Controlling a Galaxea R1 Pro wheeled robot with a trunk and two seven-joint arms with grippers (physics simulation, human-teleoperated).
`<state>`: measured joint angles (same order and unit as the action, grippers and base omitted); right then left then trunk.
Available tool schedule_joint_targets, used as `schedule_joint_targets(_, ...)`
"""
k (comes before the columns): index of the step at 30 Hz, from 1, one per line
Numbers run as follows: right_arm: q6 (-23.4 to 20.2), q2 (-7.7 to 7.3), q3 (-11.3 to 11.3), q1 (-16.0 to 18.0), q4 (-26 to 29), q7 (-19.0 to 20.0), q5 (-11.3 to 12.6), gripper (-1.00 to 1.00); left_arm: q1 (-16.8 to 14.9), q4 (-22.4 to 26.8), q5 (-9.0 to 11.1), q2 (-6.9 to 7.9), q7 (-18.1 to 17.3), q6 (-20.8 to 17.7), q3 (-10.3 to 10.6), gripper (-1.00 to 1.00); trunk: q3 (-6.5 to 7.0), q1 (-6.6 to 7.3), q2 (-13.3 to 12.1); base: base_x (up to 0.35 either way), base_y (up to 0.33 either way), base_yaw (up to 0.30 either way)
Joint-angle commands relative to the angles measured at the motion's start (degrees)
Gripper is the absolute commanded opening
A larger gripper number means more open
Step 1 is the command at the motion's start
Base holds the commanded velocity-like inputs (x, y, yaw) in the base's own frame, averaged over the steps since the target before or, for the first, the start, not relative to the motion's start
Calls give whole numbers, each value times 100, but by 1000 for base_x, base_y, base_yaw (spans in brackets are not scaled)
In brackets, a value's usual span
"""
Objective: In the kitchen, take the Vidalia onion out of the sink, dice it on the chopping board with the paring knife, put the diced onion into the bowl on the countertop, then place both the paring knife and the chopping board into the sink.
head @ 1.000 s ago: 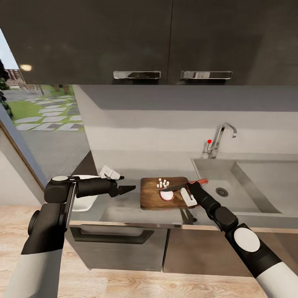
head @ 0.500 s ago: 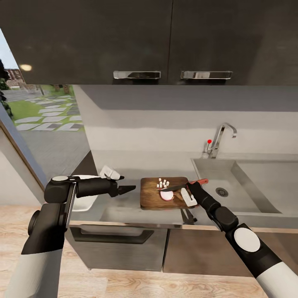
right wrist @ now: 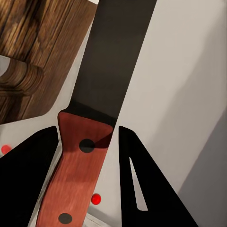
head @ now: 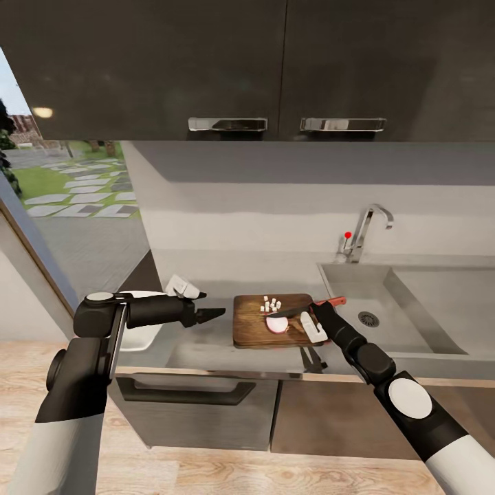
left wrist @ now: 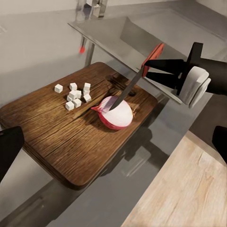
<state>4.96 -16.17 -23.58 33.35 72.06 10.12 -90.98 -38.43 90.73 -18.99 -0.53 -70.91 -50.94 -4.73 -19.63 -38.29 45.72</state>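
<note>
— What is seen at the left of the head view?

— The left gripper (head: 214, 314) is held over the tabletop (head: 206, 350), left of the chopping board (head: 258, 331) and apart from it. Its fingers are seen pointing toward the board; whether its jaws are spread or pressed together cannot be told. A white bowl (head: 141, 337) is largely hidden behind the left forearm, resting on the tabletop near its left end.

— And in the middle?

— The chopping board is laid flat on the tabletop, just left of the sink (head: 412, 323). A cluster of small white onion cubes (left wrist: 75, 94) is gathered on the board's far part. Beside them a rounded piece of onion (left wrist: 116, 116), white with a reddish skin edge, is set on the board.

— How is the knife held?

— The paring knife (left wrist: 137, 80) is pinched at its red handle between the jaws of the right gripper (head: 317, 317). In the right wrist view the handle (right wrist: 75, 175) is seen clamped between the two dark fingers (right wrist: 137, 179). The dark blade is slanted down, and its tip is met by the top of the onion piece.

— What is found at the right?

— The sink is set into the tabletop, its round dark drain (head: 368, 318) visible in the basin, and the chrome tap (head: 364, 234) with a red knob stands behind it.
</note>
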Motion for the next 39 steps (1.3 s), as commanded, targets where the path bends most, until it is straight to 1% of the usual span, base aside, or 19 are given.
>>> schedule_joint_targets(1,15,-4,-6,5,9,17,-51,-100,-6,6,-52,-5,-59,-52,-11,100,-8,-1,6,0,0,0)
schedule_joint_targets(14,17,-5,-6,5,9,0,-59,-100,-6,6,-52,-9,-56,-56,-11,100,-8,-1,6,0,0,0)
schedule_joint_targets(16,17,-5,-6,5,9,-1,-60,-100,-6,6,-52,-9,-56,-57,-11,100,-44,-45,87,0,0,0)
schedule_joint_targets(26,12,-5,-9,5,9,-2,-65,-100,-6,6,-52,-9,-62,-66,-6,100,-44,-45,87,0,0,0)
schedule_joint_targets(39,-19,-3,19,5,9,-2,-75,-100,-6,6,-52,-9,-61,-66,-2,100,-277,-331,608,0,0,0)
